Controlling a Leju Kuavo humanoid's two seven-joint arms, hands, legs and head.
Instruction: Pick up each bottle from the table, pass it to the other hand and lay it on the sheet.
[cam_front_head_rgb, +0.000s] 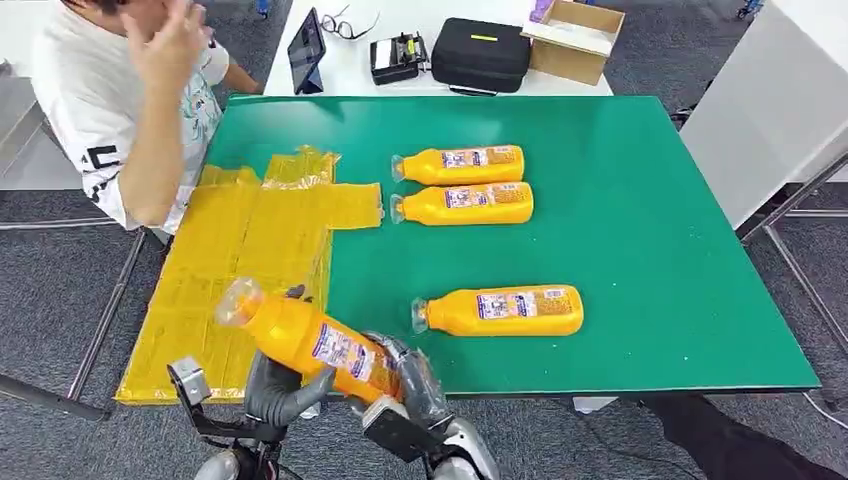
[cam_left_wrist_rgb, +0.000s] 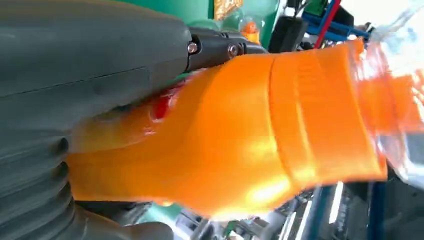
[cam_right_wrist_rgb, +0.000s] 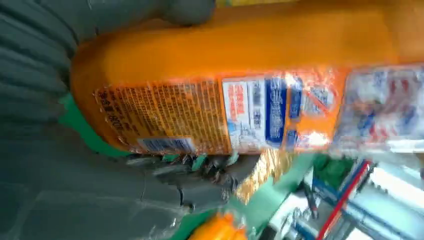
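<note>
Orange bottle (cam_front_head_rgb: 305, 338) sits mid-handoff at 7 o'clock off the counter (cam_front_head_rgb: 650, 250), right hand (cam_front_head_rgb: 415, 385) wrapped round it, left hand still open around it. Looks full, slick plastic; grab the body, not the cap.

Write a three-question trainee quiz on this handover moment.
1. True or false: the held bottle is gripped by both the left hand and the right hand.
2. How many bottles lie on the green table?
A. two B. three C. four
3. Fill in: the yellow sheet has ___ bottles lying on it.

Key: 1 false. 2 B: two side by side, one nearer the robot. 3 no.
</note>
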